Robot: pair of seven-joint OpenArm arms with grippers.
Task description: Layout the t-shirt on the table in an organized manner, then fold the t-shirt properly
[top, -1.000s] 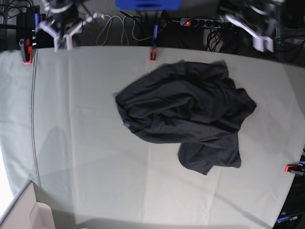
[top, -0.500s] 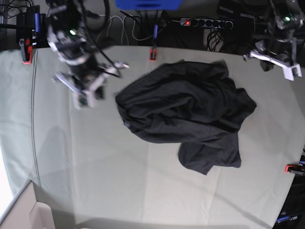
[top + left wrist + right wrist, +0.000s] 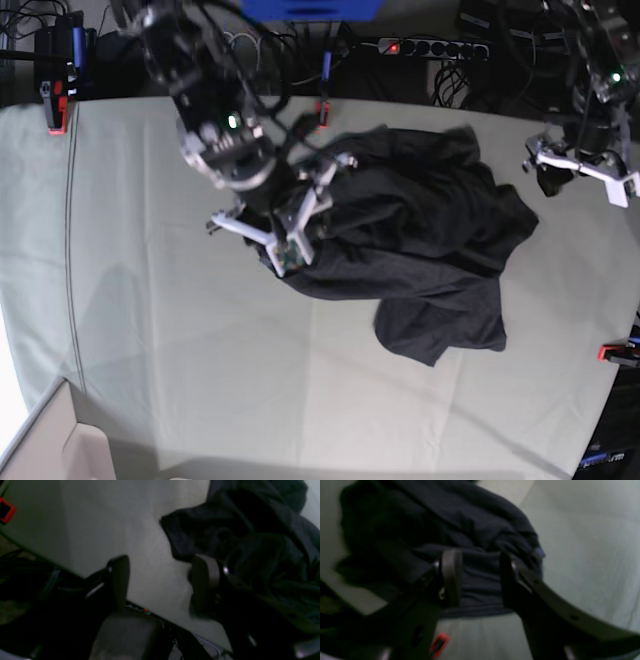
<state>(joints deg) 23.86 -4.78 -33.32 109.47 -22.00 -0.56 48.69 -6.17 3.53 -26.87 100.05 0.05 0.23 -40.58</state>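
The black t-shirt lies crumpled in a heap on the pale grey-green table, right of centre. My right gripper hangs over the shirt's left edge; in the right wrist view it is open, with dark shirt folds showing between and beyond its fingers. My left gripper hovers off the shirt's right side near the table's far right edge. In the left wrist view it is open over bare table cloth, with the shirt's edge just beyond its right finger.
Red clamps grip the table edge at the back left, back middle and right. A power strip and cables lie behind the table. A pale box corner sits at the front left.
The right arm has swung from the back left corner onto the shirt's left edge. The left arm has moved in toward the shirt's right side. Both grippers have opened.
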